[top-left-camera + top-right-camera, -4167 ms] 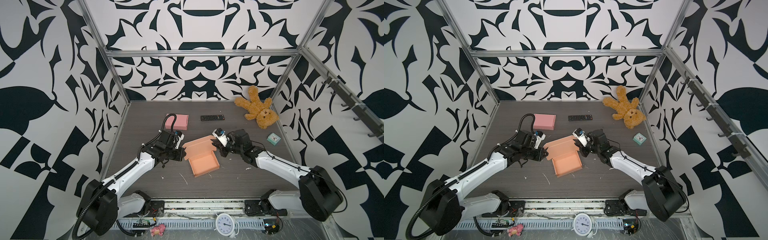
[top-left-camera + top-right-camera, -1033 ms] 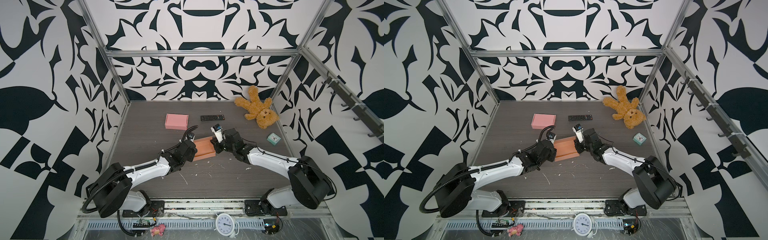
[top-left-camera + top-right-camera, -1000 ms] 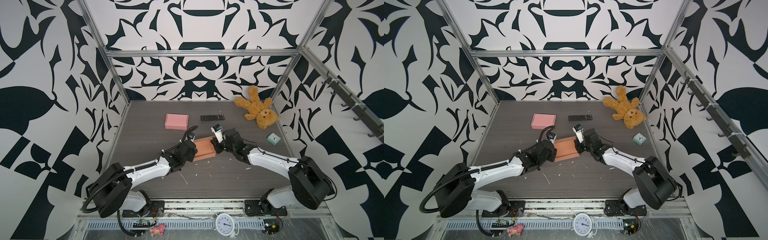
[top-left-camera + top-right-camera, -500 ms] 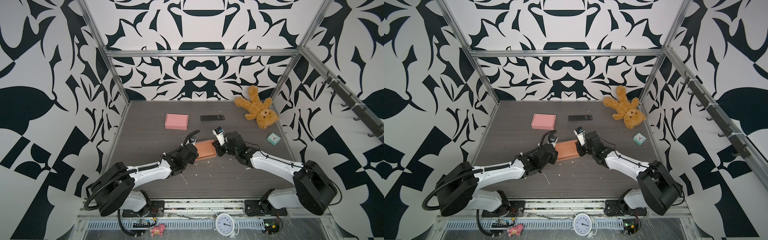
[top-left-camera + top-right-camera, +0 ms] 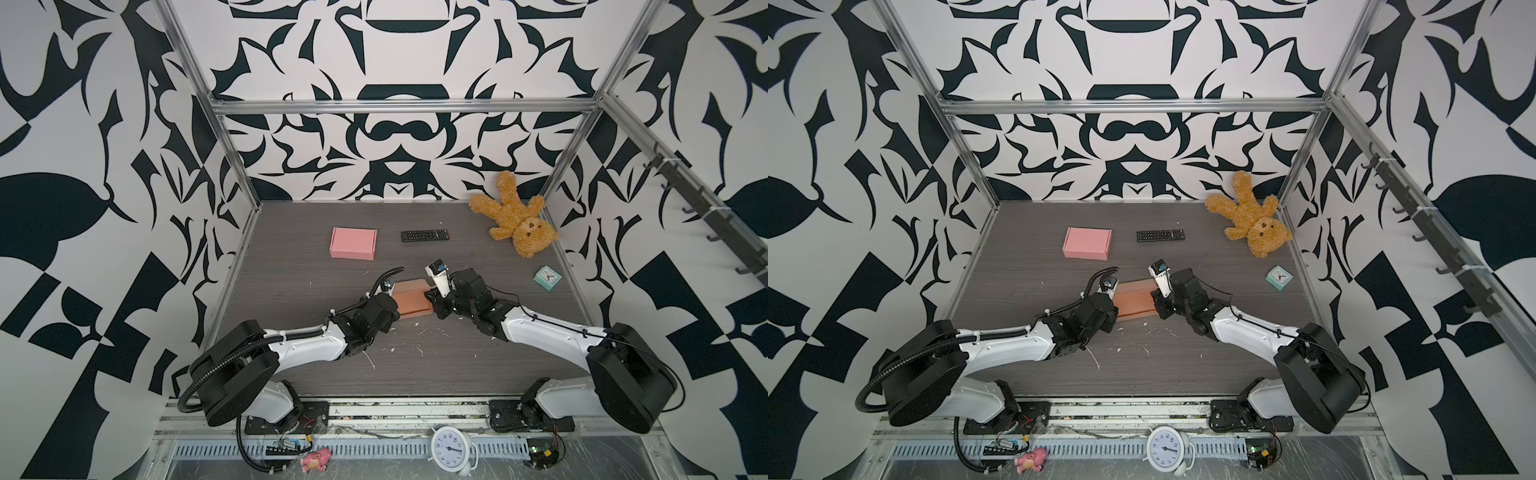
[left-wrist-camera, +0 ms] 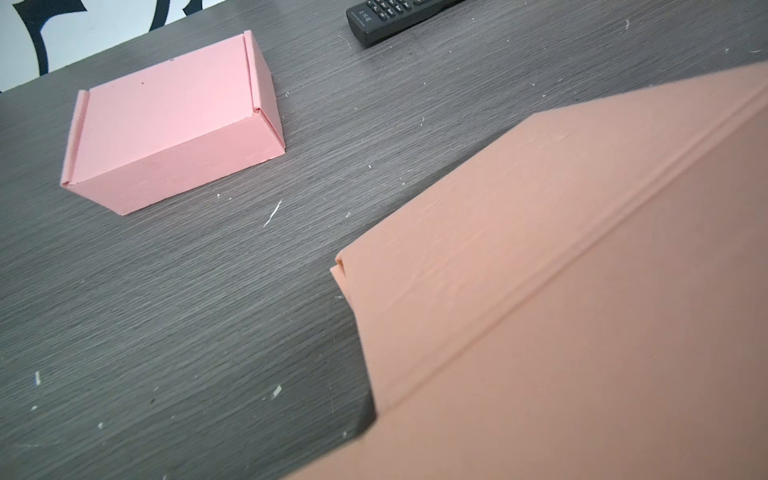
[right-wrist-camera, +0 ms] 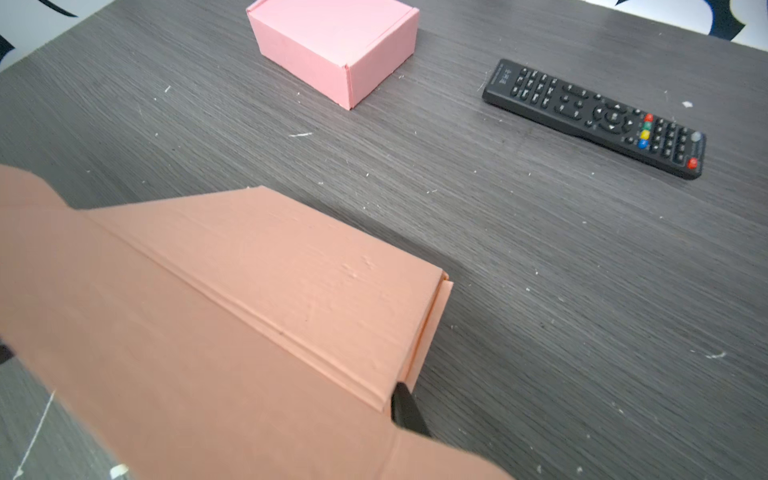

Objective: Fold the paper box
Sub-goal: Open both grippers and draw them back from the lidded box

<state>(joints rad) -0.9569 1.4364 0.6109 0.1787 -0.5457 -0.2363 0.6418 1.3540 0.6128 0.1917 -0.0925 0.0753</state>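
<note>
Orange paper box [image 5: 411,301] between left gripper [image 5: 395,306] and right gripper [image 5: 432,305].

The salmon-coloured paper box [image 5: 409,300] lies flat near the middle of the dark table [image 5: 291,266], its lid partly folded over, creased lengthwise, with a thin flap edge showing at one end.

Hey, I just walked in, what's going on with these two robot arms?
Two robot arms are folding an orange paper box in the middle of the table. The left gripper is shut at the box's left end; the right gripper is at its right end, open or shut I cannot tell. The box lies with its lid partly folded over, not yet closed. A finished pink box sits farther back near a remote.
</note>
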